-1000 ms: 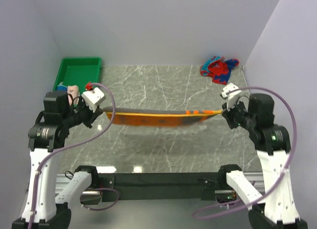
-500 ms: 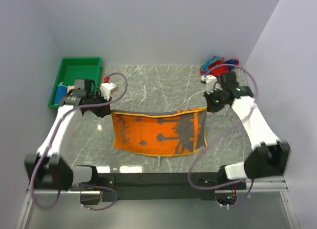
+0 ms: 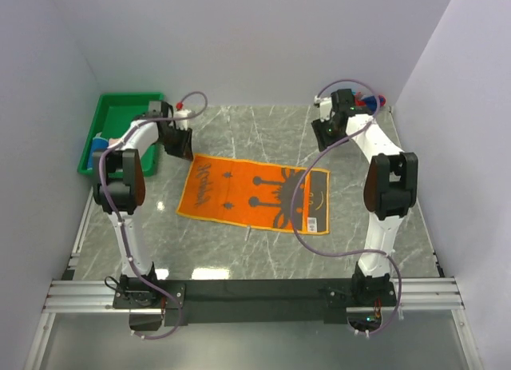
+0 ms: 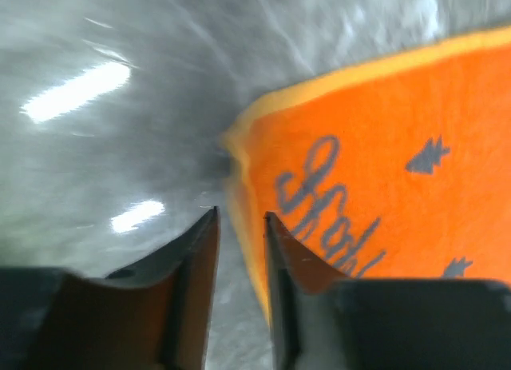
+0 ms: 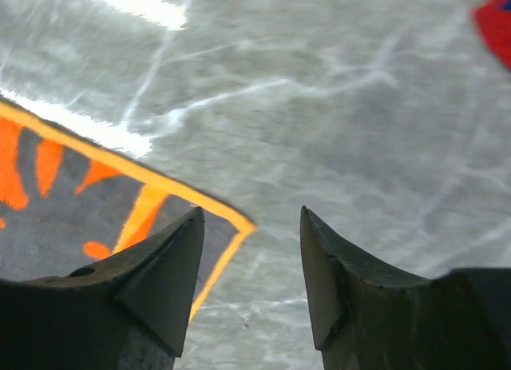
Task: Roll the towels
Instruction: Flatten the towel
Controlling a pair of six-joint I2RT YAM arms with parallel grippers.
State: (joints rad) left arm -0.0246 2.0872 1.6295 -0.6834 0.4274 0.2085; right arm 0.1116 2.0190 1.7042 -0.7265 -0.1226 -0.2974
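Orange towel (image 3: pixel 254 192) is spread flat on the table (image 3: pixel 255 134) for rolling, its far corners just off the parted, empty left gripper (image 4: pixel 239 216) and right gripper (image 5: pixel 251 213).

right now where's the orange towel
In the top view the orange towel lies spread flat in the middle of the table, right of the green tray, its far left corner by the left gripper.

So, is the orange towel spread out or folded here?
Spread out: the orange towel lies flat on the table as one full rectangle, printed pattern showing, no fold or roll.
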